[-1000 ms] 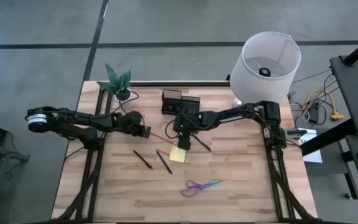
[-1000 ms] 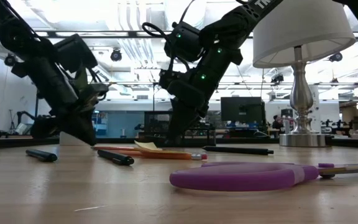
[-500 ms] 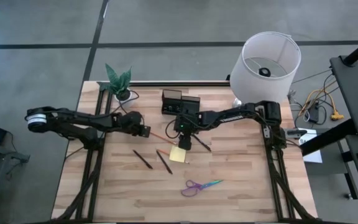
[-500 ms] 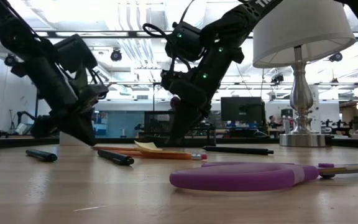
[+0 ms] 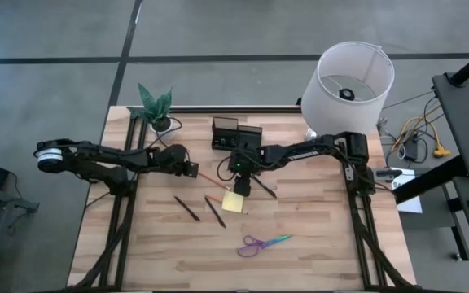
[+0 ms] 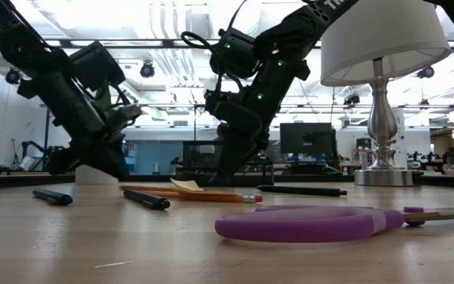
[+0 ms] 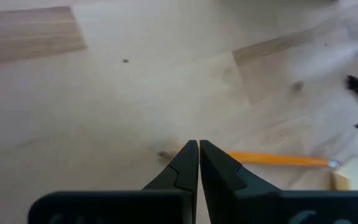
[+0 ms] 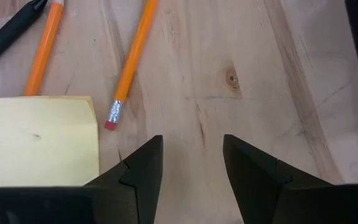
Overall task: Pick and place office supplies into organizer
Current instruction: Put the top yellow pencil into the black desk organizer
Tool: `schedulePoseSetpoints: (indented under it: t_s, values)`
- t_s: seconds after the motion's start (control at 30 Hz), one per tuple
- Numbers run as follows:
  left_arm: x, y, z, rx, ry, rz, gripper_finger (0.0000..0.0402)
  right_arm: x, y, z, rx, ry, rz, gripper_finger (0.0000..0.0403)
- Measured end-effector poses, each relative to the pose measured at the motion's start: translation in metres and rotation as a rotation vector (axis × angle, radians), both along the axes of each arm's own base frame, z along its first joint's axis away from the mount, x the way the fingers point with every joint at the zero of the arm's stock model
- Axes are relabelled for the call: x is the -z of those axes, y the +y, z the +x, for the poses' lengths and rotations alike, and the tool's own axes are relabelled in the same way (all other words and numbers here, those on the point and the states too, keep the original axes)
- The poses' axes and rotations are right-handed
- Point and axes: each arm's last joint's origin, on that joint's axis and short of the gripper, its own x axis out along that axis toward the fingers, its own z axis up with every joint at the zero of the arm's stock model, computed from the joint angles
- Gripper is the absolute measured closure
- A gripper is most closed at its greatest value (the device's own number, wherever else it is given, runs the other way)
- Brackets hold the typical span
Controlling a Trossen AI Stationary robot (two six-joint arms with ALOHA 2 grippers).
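Observation:
The black organizer [image 5: 236,133] stands at the table's far middle. Near it lie a yellow sticky pad [image 5: 234,202], two orange pencils [image 8: 132,59] [image 8: 42,46], dark pens [image 5: 187,208] [image 5: 215,211] and purple-and-teal scissors [image 5: 263,242], all flat on the wood. My left gripper [image 7: 198,144] is shut, low over the pointed end of an orange pencil [image 7: 272,160]. My right gripper [image 8: 192,138] is open, low over bare wood beside the sticky pad [image 8: 39,140] and a pencil's eraser end [image 8: 110,121]. My left gripper's shut fingertips stand right at the orange pencil's pointed end [image 7: 165,154], slanting down from the table's left. The pencil lies flat on the table. Whether the fingers touch it, I cannot tell.
A white lamp [image 5: 350,77] stands at the far right corner and a small potted plant [image 5: 157,106] at the far left. Another dark pen [image 5: 265,189] lies right of my right gripper. Bare wood shows along the near edge around the scissors [image 6: 306,223].
My left gripper has shifted a little toward the table's right, closer to the orange pencil's tip, staying shut. The right gripper and the supplies have kept still.

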Motion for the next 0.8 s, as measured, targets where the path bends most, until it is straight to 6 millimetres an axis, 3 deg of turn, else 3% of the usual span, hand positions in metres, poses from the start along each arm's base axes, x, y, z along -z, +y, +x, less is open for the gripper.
schedulePoseSetpoints:
  t_s: [0.27, 0.8]
  values:
    - [0.0094, 0.0013, 0.0015, -0.014, 0.051, 0.002, 0.0402, 0.0000, 0.0000, 0.0000, 0.006, 0.000, 0.003, 0.0243]
    - [0.0037, -0.0044, -0.0042, 0.055, 0.048, -0.065, 0.0402, 0.0000, 0.0000, 0.0000, 0.006, 0.000, 0.003, 0.0243]
